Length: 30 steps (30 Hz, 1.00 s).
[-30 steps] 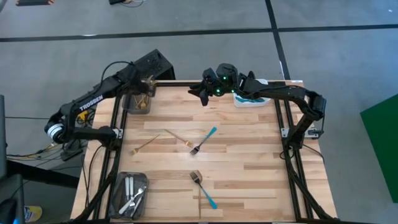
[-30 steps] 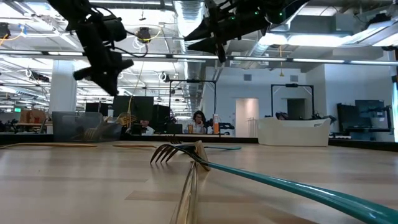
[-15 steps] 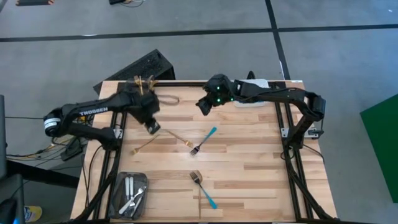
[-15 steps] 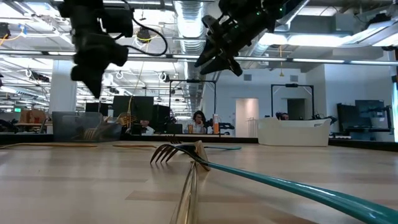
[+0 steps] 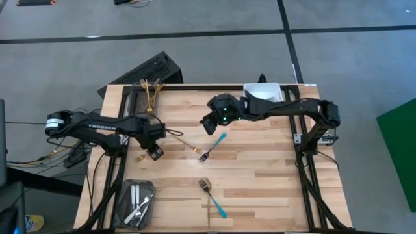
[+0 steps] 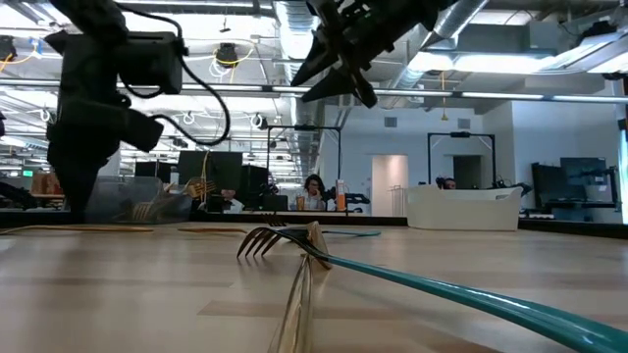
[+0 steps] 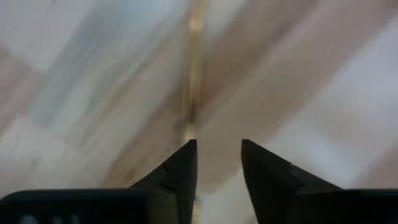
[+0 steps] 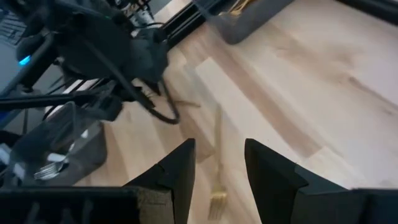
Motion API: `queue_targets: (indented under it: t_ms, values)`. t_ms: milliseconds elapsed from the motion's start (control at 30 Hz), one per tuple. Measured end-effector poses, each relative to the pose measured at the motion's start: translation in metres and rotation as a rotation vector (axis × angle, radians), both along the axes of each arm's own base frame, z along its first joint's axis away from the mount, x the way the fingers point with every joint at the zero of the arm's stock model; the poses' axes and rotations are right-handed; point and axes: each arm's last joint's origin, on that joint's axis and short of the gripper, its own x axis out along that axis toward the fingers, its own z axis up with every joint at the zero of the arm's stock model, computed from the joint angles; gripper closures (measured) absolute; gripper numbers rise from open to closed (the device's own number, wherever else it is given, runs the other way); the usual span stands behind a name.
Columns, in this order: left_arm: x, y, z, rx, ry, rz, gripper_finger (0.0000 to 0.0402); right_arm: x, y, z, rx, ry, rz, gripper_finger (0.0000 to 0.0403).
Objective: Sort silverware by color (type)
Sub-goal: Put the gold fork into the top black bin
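**Silverware scattered and part-sorted across my table**

Seen from above, two gold forks (image 5: 181,141) lie loose at mid-table, one slanting toward the centre, the other (image 5: 148,153) angled off nearer my left side. A blue-handled fork (image 5: 213,147) rests diagonally just beside them, its metal head pointing toward my left. A second blue-handled fork (image 5: 212,197) lies well apart, nearer the front edge, tines down in the low view. Plain silver pieces (image 5: 137,203) are heaped together in the front-left tray; more gold pieces (image 5: 149,94) sit bunched in the back-left one.

A wooden table (image 5: 260,169) bears two dark trays (image 5: 127,197) (image 5: 133,99) and a white bin (image 5: 268,91).
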Motion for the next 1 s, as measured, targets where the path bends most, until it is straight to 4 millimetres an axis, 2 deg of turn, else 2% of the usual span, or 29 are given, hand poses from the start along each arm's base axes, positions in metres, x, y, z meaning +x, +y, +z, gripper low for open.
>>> queue_targets:
  t_ms: [133,267,467,767,1000]
  values:
    - [-0.005,-0.001,-0.008,0.088,0.037,0.039,0.0262,0.002,0.011,0.000,0.016,-0.002,0.018,0.0239]
    - [-0.013,-0.003,-0.020,0.097,0.072,0.052,0.0262,0.003,0.021,0.000,0.023,-0.002,0.039,0.0239]
    - [-0.021,-0.005,-0.033,0.064,0.072,0.054,0.0295,0.003,0.034,-0.001,0.045,0.007,0.042,0.0239]
    - [-0.021,-0.006,-0.033,0.104,0.074,-0.006,0.0391,0.000,0.055,-0.006,0.062,0.070,-0.027,0.0239]
    - [-0.016,-0.006,-0.027,0.101,0.062,-0.006,0.0397,-0.001,0.063,-0.007,0.088,0.077,-0.041,0.0239]
